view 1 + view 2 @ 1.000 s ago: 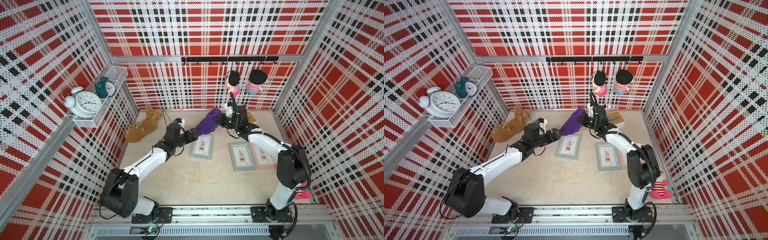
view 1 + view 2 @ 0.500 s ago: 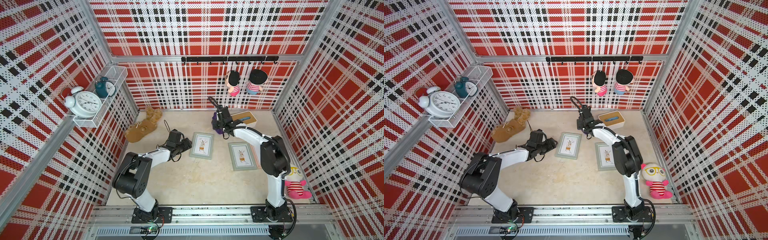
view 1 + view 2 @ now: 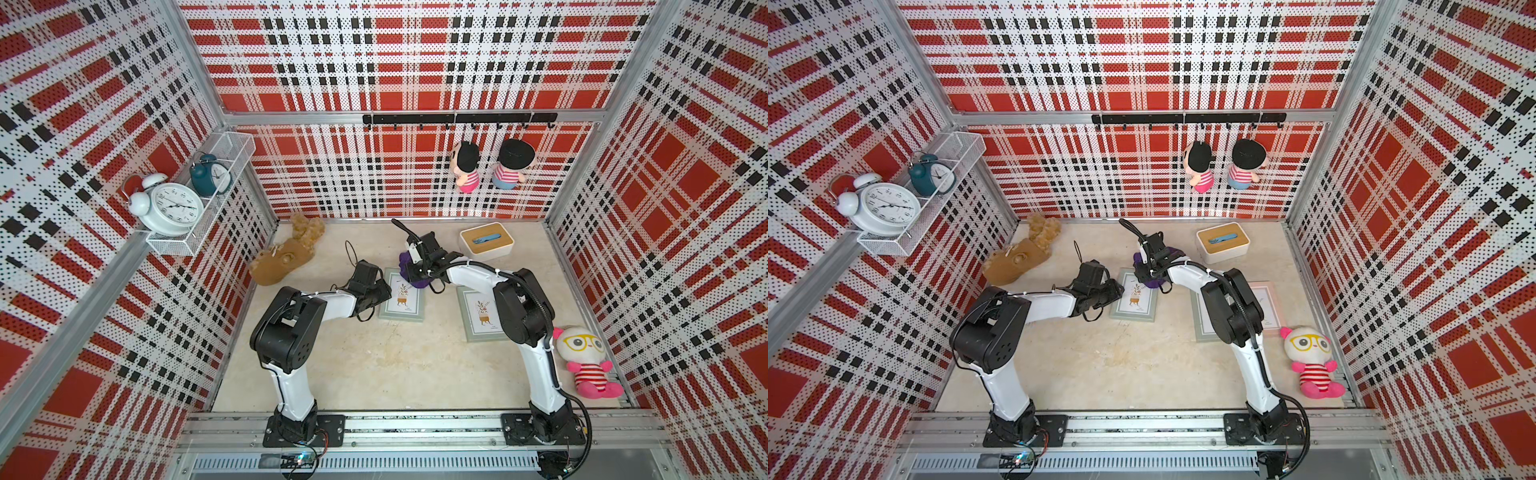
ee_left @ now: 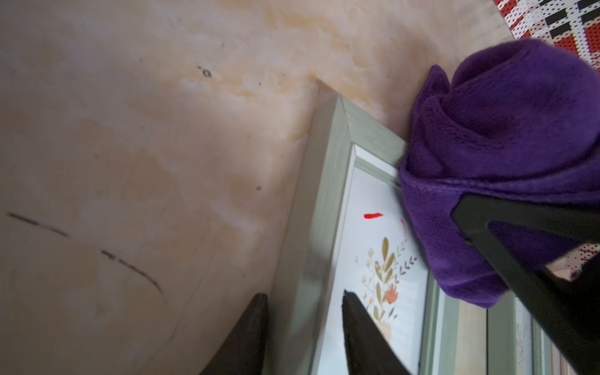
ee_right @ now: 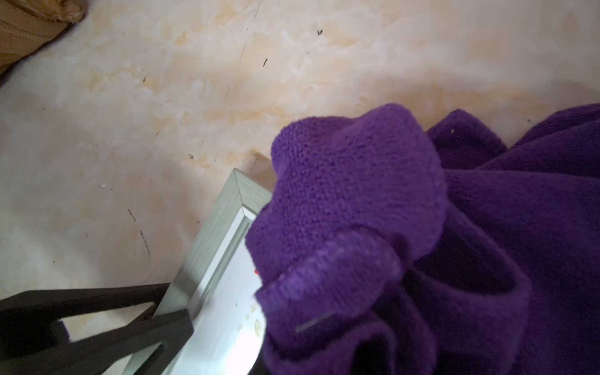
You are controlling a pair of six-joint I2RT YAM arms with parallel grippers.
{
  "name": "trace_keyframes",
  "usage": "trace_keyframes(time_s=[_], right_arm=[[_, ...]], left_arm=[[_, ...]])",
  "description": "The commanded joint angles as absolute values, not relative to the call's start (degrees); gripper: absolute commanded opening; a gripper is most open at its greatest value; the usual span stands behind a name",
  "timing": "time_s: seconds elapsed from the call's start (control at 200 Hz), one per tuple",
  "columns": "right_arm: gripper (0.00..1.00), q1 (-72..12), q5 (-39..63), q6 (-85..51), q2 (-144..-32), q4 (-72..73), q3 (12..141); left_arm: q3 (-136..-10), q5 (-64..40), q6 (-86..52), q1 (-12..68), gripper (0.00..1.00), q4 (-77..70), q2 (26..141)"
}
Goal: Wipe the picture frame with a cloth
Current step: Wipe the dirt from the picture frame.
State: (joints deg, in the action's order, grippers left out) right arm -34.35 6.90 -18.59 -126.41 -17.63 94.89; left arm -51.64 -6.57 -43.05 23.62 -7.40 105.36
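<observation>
Red plaid perforated walls [image 3: 374, 62] surround a beige marbled floor [image 3: 395, 365], evenly lit.

We see the purple cloth [image 5: 389, 227] bunched over one corner of the grey-green picture frame [image 5: 211, 246], lying on the table [image 5: 162, 97]. Left hand [image 5: 177, 303] straddles the frame's rail, fingers apart. Brown plush [image 5: 29, 29] sits well apart, partly cropped.

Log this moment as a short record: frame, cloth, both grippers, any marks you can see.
picture frame: grey-green, flat on the table
cloth: purple, bunched, over the picture frame's far corner
right gripper: shut on the cloth
left gripper: jaws astride the picture frame's side rail; grip unclear
red streak: inside the picture frame, beside the cloth, uncovered
</observation>
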Motion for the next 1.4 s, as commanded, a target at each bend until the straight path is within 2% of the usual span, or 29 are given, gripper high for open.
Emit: trace_keyframes(time_s=[0.0,0.19,0.601,0.772,0.842,0.967,1.052,1.167,1.243,1.393], right_arm=[[0.0,-35.8,9.1,-16.9,-128.7,-19.0,95.1],[0.0,-38.3,7.6,-14.7,-130.2,-19.0,92.8],[0.0,-41.1,3.1,-14.9,-135.4,-17.3,93.9],[0.0,-39.7,-17.3,-13.6,-131.3,-23.7,89.1],[0.0,-39.5,-20.6,-12.2,-130.0,-23.7,88.2],[0.0,-41.6,-16.2,-11.9,-133.0,-24.1,93.4],[0.0,-43.8,-6.9,-14.5,-136.1,-24.3,97.6],[0.0,-44.8,-2.4,-16.4,-134.7,-21.3,95.3],[0.0,-43.4,-7.1,-16.0,-132.7,-21.5,92.0],[0.0,-39.4,-23.0,-13.6,-129.1,-25.5,86.9]], left_arm=[[-48.9,-6.7,-44.2,24.1,0.38,-7.8,106.0],[-46.4,-6.7,-45.3,24.4,0.31,-9.0,105.9],[-41.8,-5.7,-47.5,24.4,0.27,-10.7,105.8],[-40.3,-5.4,-49.4,24.2,0.26,-10.6,106.3],[-39.9,-6.1,-49.5,24.5,0.25,-10.8,106.9],[-39.5,-6.2,-49.7,25.0,0.23,-11.0,107.6],[-39.0,-6.1,-50.1,25.0,0.23,-11.2,107.6],[-38.7,-6.1,-50.4,24.9,0.23,-11.2,107.5],[-38.6,-6.0,-50.5,25.0,0.23,-11.2,107.8],[-38.5,-6.1,-51.0,24.9,0.22,-11.3,108.0]])
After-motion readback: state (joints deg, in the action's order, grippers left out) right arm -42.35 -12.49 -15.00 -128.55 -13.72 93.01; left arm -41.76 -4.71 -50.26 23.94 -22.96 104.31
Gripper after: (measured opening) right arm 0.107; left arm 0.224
